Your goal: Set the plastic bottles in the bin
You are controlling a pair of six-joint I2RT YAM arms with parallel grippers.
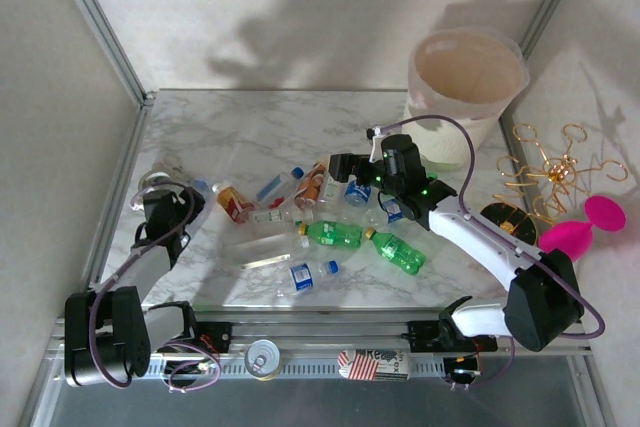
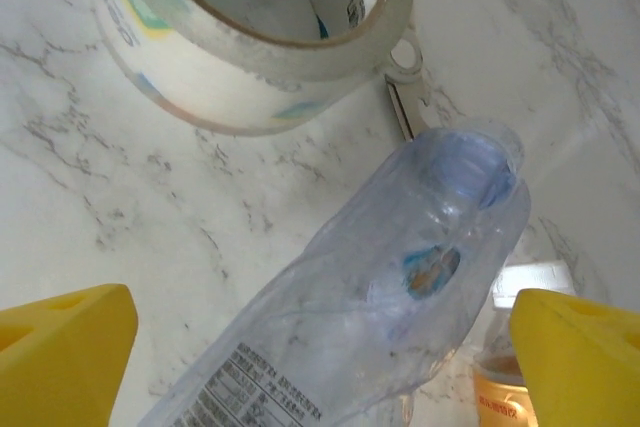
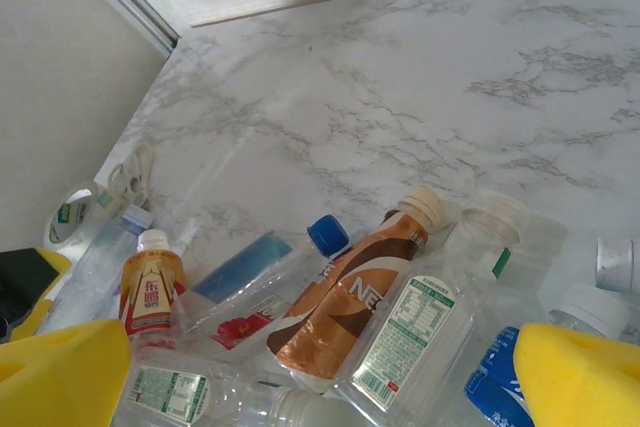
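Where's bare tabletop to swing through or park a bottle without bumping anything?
Free: the marble table behind the bottle pile, from the back edge across to the bin; a thin strip along the near edge. Crowded: the middle pile, the left side by the tape roll, the right side by the gold wire rack.

Grey-veined white marble worktop (image 1: pixel 230 137), cream pinkish-lined bin (image 1: pixel 445 137), green yellow-capped bottles (image 1: pixel 335 234) and clear blue-labelled bottles (image 1: pixel 305 277) left of the bin, magenta goblet (image 1: pixel 583 232) right of it.
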